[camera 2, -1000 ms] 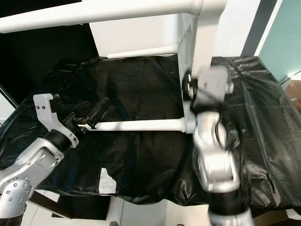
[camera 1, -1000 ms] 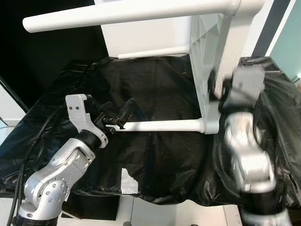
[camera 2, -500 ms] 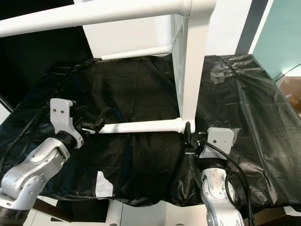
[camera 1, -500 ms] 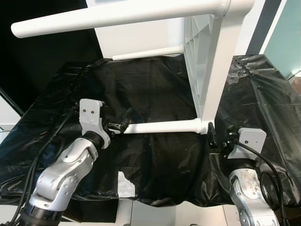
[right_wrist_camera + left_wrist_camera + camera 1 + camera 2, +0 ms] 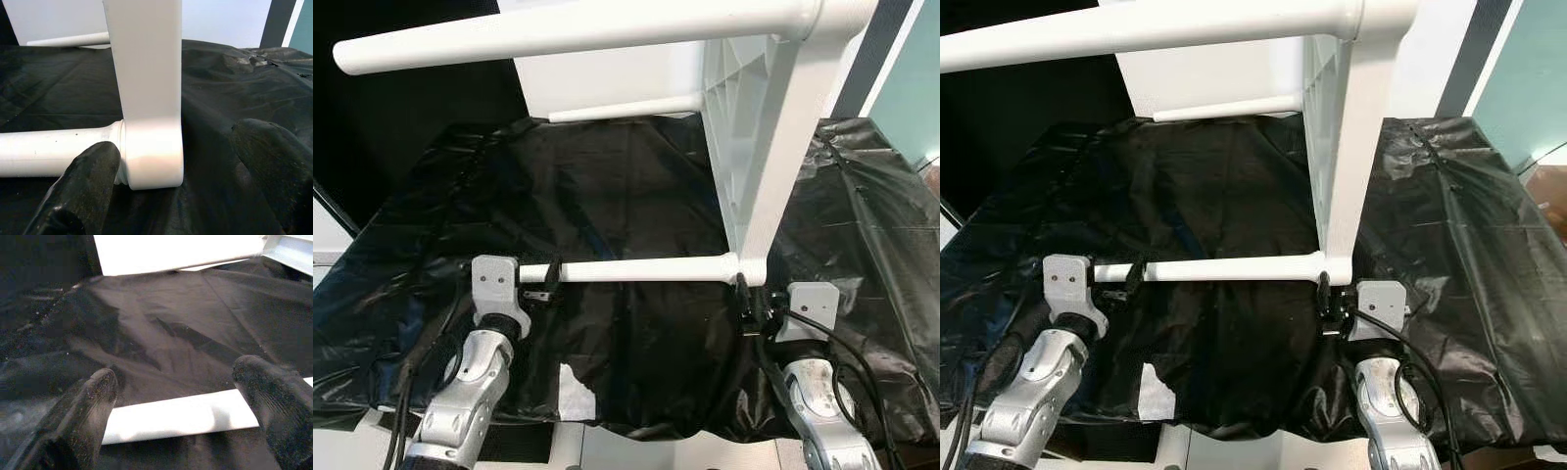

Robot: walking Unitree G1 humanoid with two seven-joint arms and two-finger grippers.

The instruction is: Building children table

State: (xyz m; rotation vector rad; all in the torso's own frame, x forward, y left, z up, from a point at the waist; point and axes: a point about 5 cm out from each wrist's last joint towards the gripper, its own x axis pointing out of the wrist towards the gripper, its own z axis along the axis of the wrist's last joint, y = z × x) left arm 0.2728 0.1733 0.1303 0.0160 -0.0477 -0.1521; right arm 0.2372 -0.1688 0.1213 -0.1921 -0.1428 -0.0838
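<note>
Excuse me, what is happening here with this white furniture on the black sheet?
The robot is assembling a white children's table lying on its side on a black sheet. The left gripper is open around the free end of the lowest leg. The right gripper is open at the corner where that leg joins.

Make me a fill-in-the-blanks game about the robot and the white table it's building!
1. The table top stands on its edge on a crinkly sheet whose colour is ____.
2. The lowest table leg lies flat, and its colour is ____.
3. The left gripper is at the free end of that leg with its fingers ____.
4. The right gripper sits by the ____ of the table top, where the leg joins.

Missing words: black; white; open; corner
</note>
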